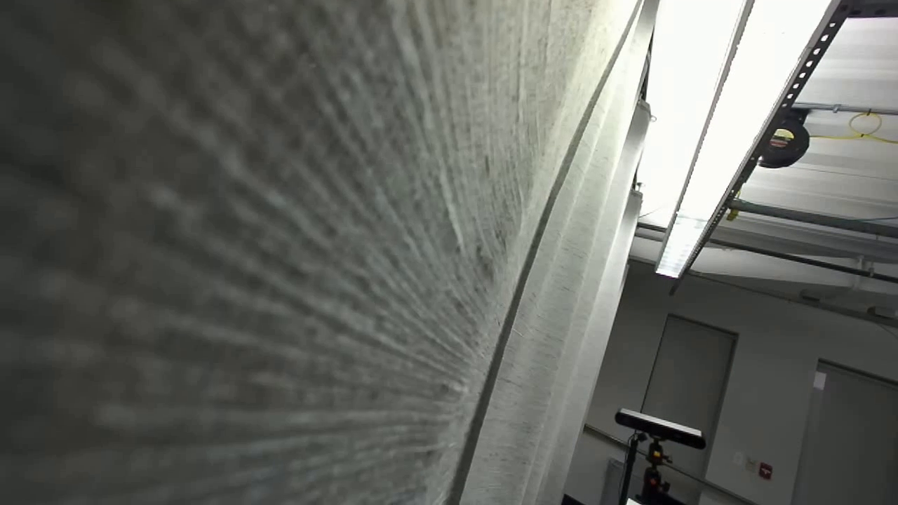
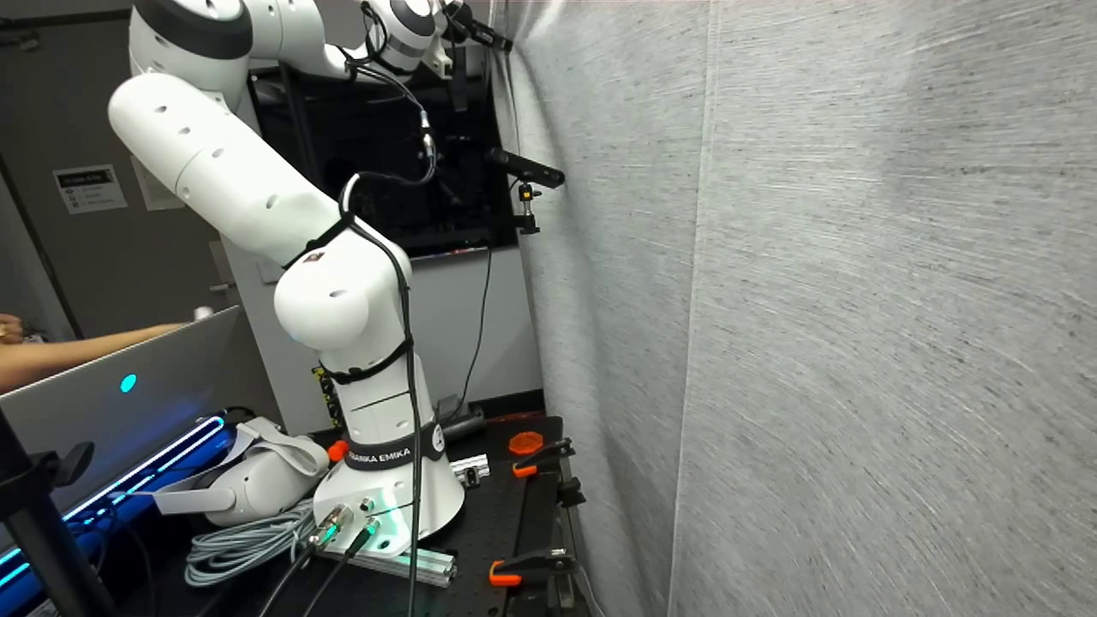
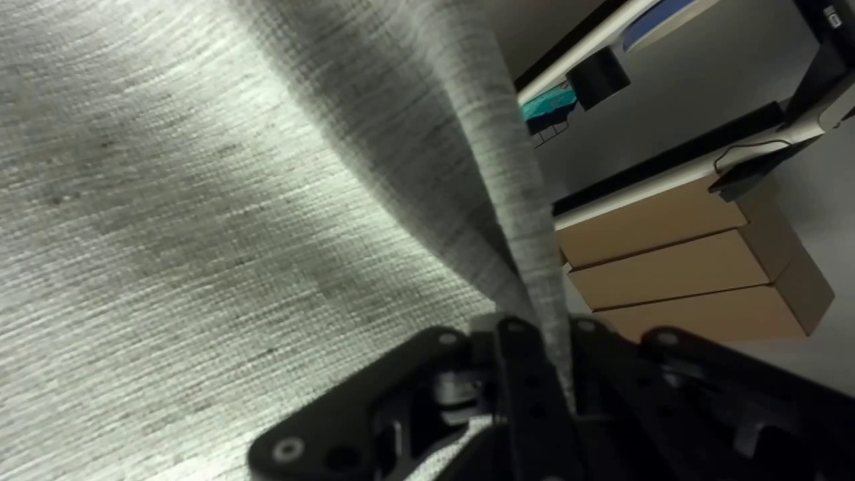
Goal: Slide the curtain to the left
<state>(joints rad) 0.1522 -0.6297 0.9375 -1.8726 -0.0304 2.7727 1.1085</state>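
The curtain (image 2: 814, 300) hangs just beside the black desk (image 2: 493, 514), to the right of it in an exterior view; its cloth is grey-white, with fine slanting streaks, a thin vertical seam and soft long folds toward the far edge. In an exterior view where the cloth is very near, its texture looks coarse and partly blurred, a narrow dark line runs slantwise along it, and a long bright ceiling light (image 1: 701, 140) shines to the right. In the wrist view the curtain covers the left and middle part, with a woven mesh like linen, and its folds become narrower toward the end effector (image 3: 564, 361). The two black fingers (image 3: 524, 374) stand together, clamped on a thin fold of the curtain. To the right of this fold are brown cardboard boxes (image 3: 674, 267), flat and straight-edged. The robot arm (image 2: 231, 188) is smooth, white and rounded, and a thin black cable (image 2: 406, 321) is strapped along it. On the desk, which has small holes, are a smooth white headset (image 2: 266, 488) and a round coil of grey cord (image 2: 244, 548); black clamps (image 2: 540, 562) with orange parts sit at its edge.
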